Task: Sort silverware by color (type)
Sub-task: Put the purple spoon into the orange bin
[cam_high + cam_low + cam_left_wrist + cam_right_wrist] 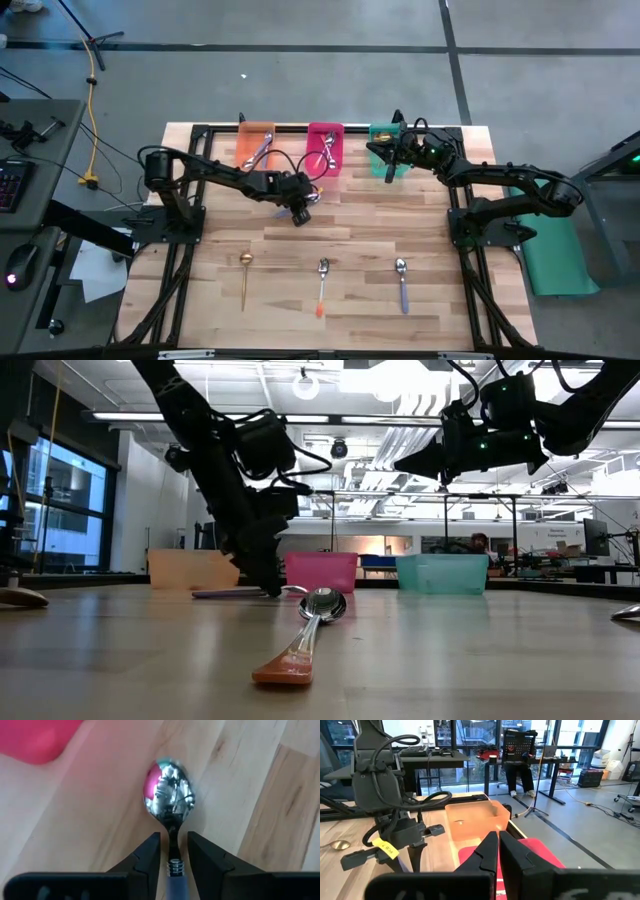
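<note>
The left tool (299, 216) is down on the wooden surface (440, 300) just in front of the pink bin (325, 147). Its fingers (149, 857) sit narrowly either side of the neck of a purple-handled spoon (168, 800) lying flat there. There's a sliver of gap on each side, so I can't tell if it's really gripping.

The right tool (389, 165) hangs pinched shut over the green bin (385, 133), to the right of the pink bin, with nothing visibly in it.

Well in front of the pink bin, three more spoons lie in a row: a gold spoon (245, 272) to the left, an orange-handled spoon (322, 285) in the middle, another purple spoon (402, 282) to the right. More spoons are already inside the pink bin and the orange bin (256, 143) on its left.
</note>
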`<act>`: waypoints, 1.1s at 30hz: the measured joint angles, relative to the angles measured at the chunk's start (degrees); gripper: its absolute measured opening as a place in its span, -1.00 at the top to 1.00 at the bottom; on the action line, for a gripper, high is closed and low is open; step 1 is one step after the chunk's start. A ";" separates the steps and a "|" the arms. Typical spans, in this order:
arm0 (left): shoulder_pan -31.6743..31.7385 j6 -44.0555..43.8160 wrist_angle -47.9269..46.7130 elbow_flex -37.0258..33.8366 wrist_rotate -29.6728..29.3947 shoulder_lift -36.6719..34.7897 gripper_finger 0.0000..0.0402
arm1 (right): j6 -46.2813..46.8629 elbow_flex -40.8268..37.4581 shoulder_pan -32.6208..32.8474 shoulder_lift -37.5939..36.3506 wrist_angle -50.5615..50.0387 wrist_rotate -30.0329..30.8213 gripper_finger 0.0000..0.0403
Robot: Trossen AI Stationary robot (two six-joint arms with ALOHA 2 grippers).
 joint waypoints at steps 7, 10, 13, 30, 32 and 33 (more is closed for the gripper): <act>-0.11 1.67 -0.27 0.04 -0.04 0.14 0.74 | 0.00 0.00 0.00 0.00 0.02 0.00 1.00; -0.11 2.79 -0.06 0.04 0.18 0.14 0.86 | 0.00 0.00 0.00 0.00 0.02 0.02 1.00; -0.13 3.94 0.24 0.04 0.28 0.14 0.96 | 0.00 0.00 0.00 0.00 0.02 0.00 1.00; 0.66 2.13 -9.94 -0.04 -1.29 -17.41 0.99 | -0.09 0.02 0.00 0.00 -0.33 0.00 1.00; 2.56 0.33 -12.27 -0.01 -3.80 -21.96 0.99 | -0.05 0.02 0.00 0.00 -0.35 0.01 1.00; 3.93 -0.52 -13.80 0.00 -4.89 -24.27 0.99 | -0.05 0.02 0.00 0.00 -0.35 0.02 1.00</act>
